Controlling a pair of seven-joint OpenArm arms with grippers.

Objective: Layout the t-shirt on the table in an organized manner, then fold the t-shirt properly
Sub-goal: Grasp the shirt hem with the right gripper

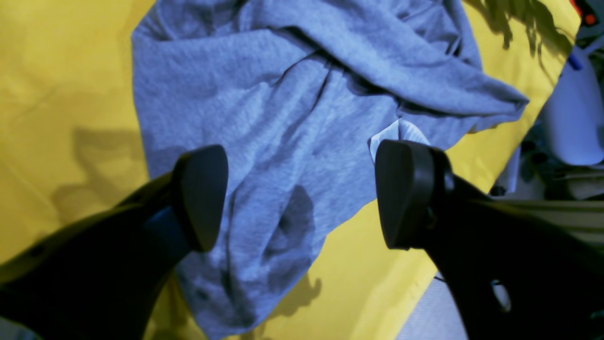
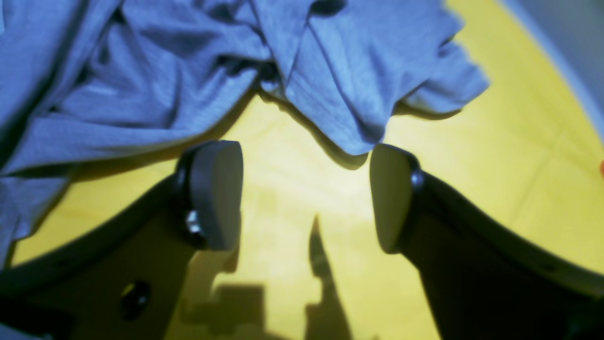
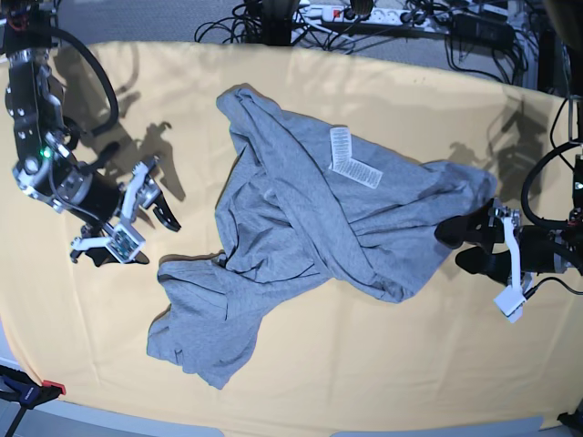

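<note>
A crumpled grey t-shirt [image 3: 301, 228] lies in the middle of the yellow-orange table [image 3: 410, 364], twisted, with white labels [image 3: 351, 164] facing up. At the shirt's right edge my left gripper [image 3: 460, 244] stands open. In the left wrist view its jaws [image 1: 302, 193] straddle a grey fold of the t-shirt [image 1: 283, 94], nothing pinched, a white tag [image 1: 398, 132] beside one finger. My right gripper [image 3: 137, 238] is open left of the shirt, apart from it. The right wrist view has bare table [image 2: 495, 165] between its fingers [image 2: 304, 193], with a corner of the t-shirt [image 2: 165, 71] just ahead.
Cables and a power strip [image 3: 364, 14] run along the far edge. A clamp [image 3: 27, 391] sits at the near left corner. A lower flap of the shirt [image 3: 200, 337] reaches toward the front edge. White equipment [image 1: 571, 118] stands off the table's side.
</note>
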